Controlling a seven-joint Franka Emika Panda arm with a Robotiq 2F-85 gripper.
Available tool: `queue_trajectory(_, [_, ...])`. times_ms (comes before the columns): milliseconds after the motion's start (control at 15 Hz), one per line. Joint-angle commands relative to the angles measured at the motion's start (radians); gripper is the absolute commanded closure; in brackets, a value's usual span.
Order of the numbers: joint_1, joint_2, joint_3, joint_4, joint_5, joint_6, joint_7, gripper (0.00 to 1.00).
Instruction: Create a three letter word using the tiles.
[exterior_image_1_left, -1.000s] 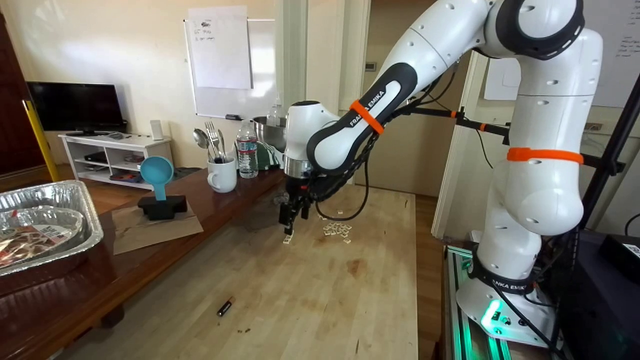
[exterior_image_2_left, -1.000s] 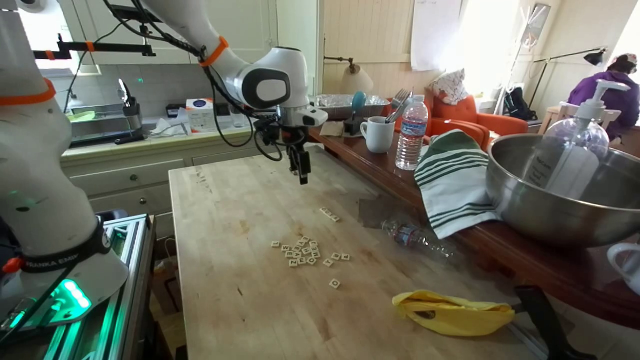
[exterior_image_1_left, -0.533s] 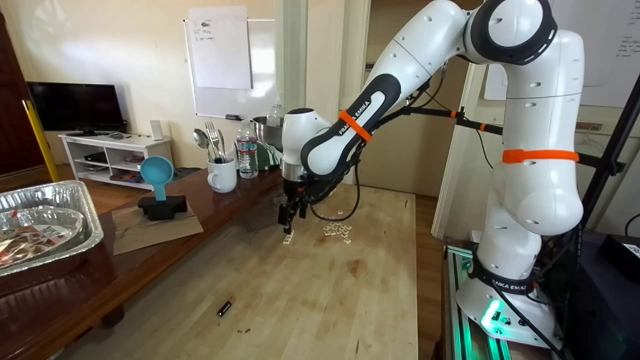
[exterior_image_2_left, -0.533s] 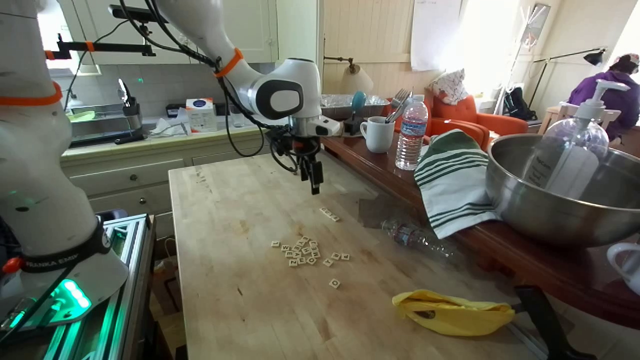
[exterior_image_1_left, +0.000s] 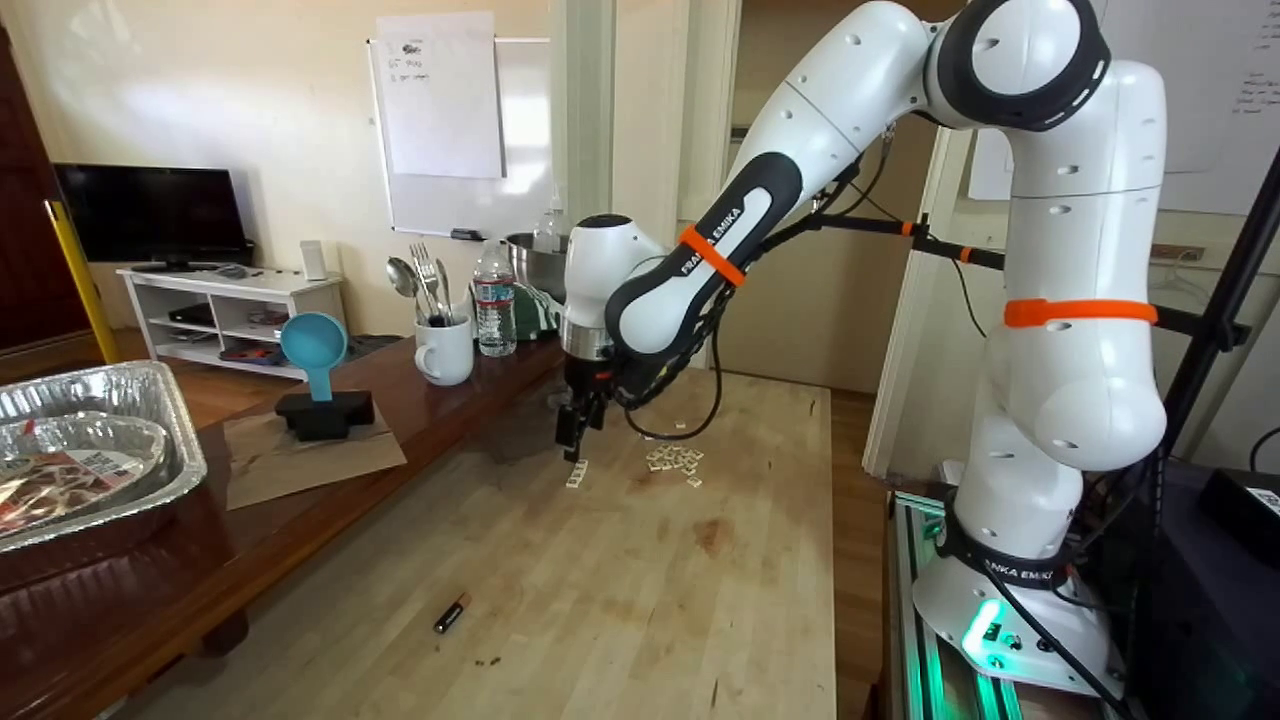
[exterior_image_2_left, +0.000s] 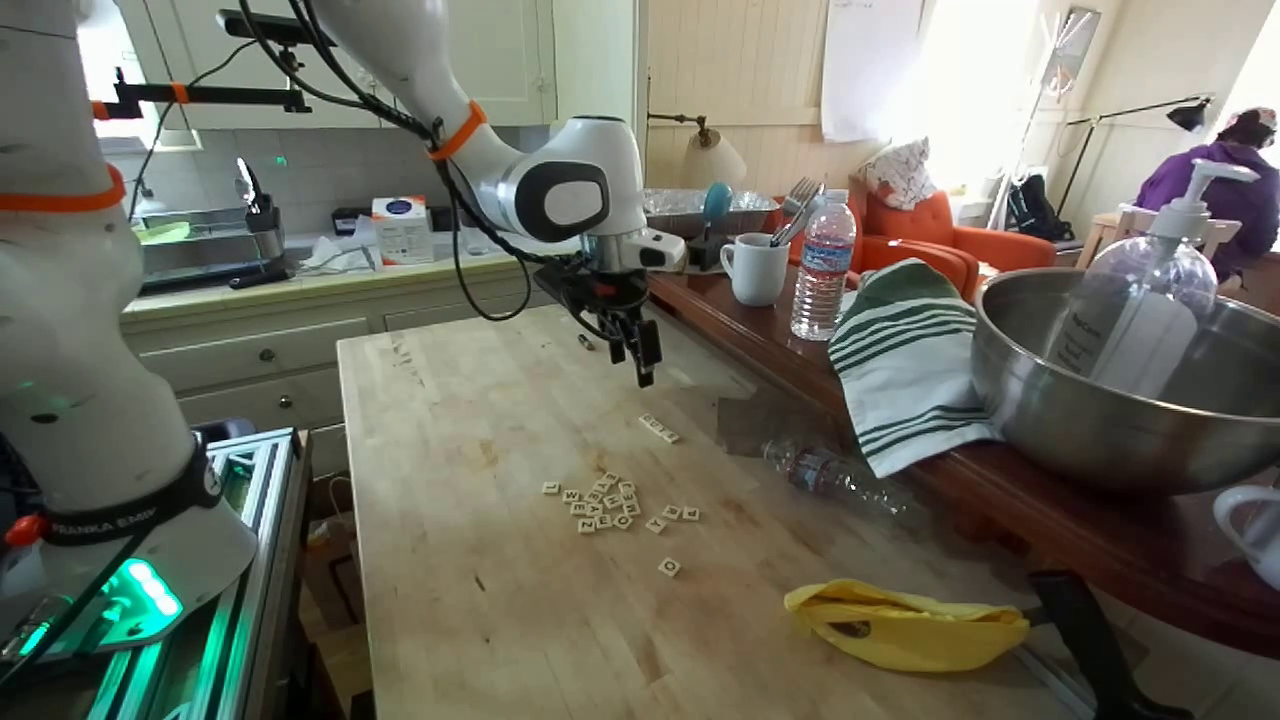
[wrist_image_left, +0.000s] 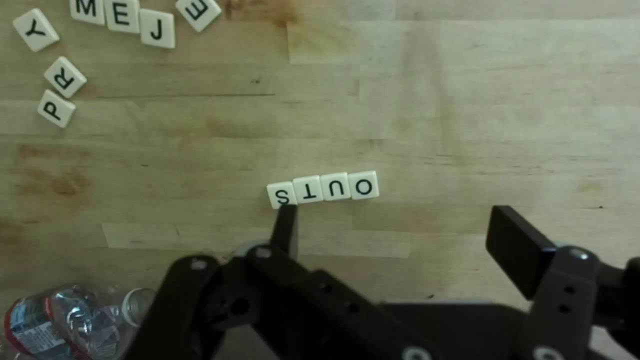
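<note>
White mug (exterior_image_1_left: 445, 355): upright on the wooden counter (exterior_image_1_left: 230, 545), holding cutlery (exterior_image_1_left: 425, 280) that stands above the rim.
Foil tray (exterior_image_1_left: 184, 450): on the counter too, a smaller foil pan (exterior_image_1_left: 155, 452) sitting inside it.
Metal bowl (exterior_image_2_left: 1110, 435): on the counter, a pump bottle (exterior_image_2_left: 1130, 325) standing in it and a striped towel (exterior_image_2_left: 905, 370) draped just beside it.
Upright water bottle (exterior_image_1_left: 495, 315): just beside the mug in both exterior views; how full it is cannot be told.
Lying bottle (wrist_image_left: 75, 320): on its side near the counter, showing at a corner of the wrist view.
Row of four tiles (wrist_image_left: 322, 190): on the tabletop (wrist_image_left: 450, 125) near the jaws, set edge to edge; in the wrist view the letters appear inverted, running O, U, T, S from right to left. A fingertip (wrist_image_left: 285, 225) overlaps the S in that view; they do not touch.
Loose tiles (exterior_image_2_left: 612, 501): in a scattered cluster apart from the row; Y, J, R and P are legible in the wrist view.
Jaws: spread, wood grain showing between them in the wrist view.
Change at the jaws: slightly closer together now than half a second ago.
Change at the row: same place, but in an exterior view more of it shows past the fingertip than half a second ago.
Battery (exterior_image_2_left: 586, 342): on the tabletop, more of it in sight than half a second ago.
</note>
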Motion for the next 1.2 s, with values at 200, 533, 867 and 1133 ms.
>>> queue_trajectory(200, [-0.005, 0.085, -0.035, 0.022, -0.056, 0.118, -0.124, 0.44])
queue_trajectory(533, [-0.003, 0.143, -0.058, 0.034, -0.087, 0.222, -0.179, 0.83])
queue_trajectory(867, [-0.010, 0.189, -0.065, 0.054, -0.076, 0.276, -0.237, 1.00])
queue_trajectory(1133, [-0.004, 0.201, -0.081, 0.061, -0.082, 0.266, -0.239, 1.00])
